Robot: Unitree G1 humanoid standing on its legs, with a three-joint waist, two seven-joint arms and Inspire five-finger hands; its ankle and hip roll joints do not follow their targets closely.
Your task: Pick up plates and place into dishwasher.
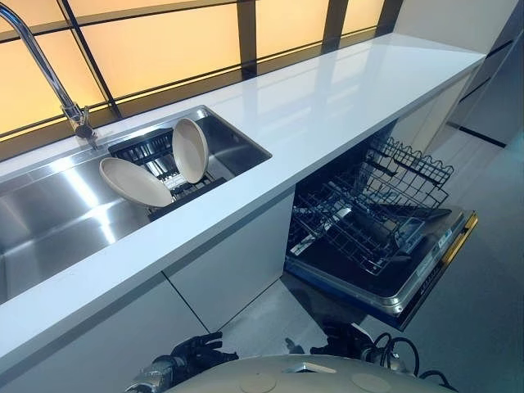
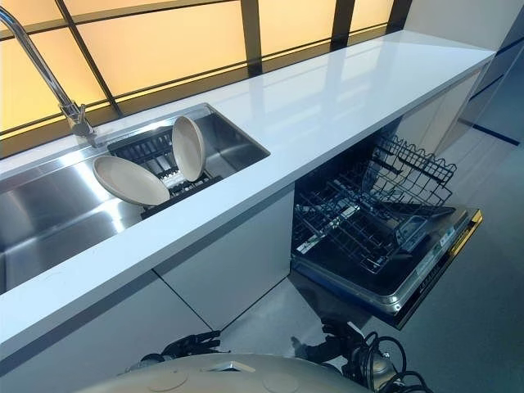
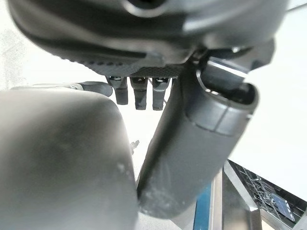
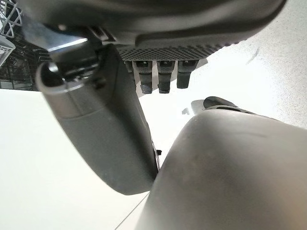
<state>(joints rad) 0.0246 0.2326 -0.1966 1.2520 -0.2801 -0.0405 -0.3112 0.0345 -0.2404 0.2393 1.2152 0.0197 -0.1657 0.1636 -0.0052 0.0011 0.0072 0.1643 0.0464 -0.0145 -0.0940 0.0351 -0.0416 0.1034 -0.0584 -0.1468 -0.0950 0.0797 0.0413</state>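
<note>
Down low, the left hand (image 1: 199, 353) hangs near the floor in front of the white cabinets, dark fingers loosely spread and holding nothing. The left wrist view shows the same: thumb (image 3: 192, 158) standing out, fingers (image 3: 139, 93) in a relaxed row with nothing between them. The right hand (image 2: 332, 340) hangs low too, just in front of the dishwasher, and the right wrist view shows its fingers (image 4: 160, 79) relaxed, thumb (image 4: 98, 134) apart, empty.

Moving out from there, the dishwasher (image 1: 385, 286) stands open under the white countertop (image 1: 327, 106), its door folded down flat. The lower rack (image 1: 360, 225) is pulled out over the door, a dark wire basket with rows of tines; behind it a second wire rack (image 1: 409, 168) shows under the counter edge.

Now the plates, well apart from the dishwasher, up in the steel sink (image 1: 49, 213) set into the counter further along. Two of them, both plain, cream-beige, round, matte and unpatterned. The larger plate (image 1: 135, 182) leans tilted, its face turned upward. The smaller plate (image 1: 190, 150) stands nearly upright on its edge just beside it, on the dishwasher side. Both rest in a dark slotted drying rack (image 1: 155, 155) sitting in the sink's near corner. A chrome faucet (image 1: 49, 70) arches over the sink's back rim, in front of glowing amber window panels (image 1: 164, 41).
</note>
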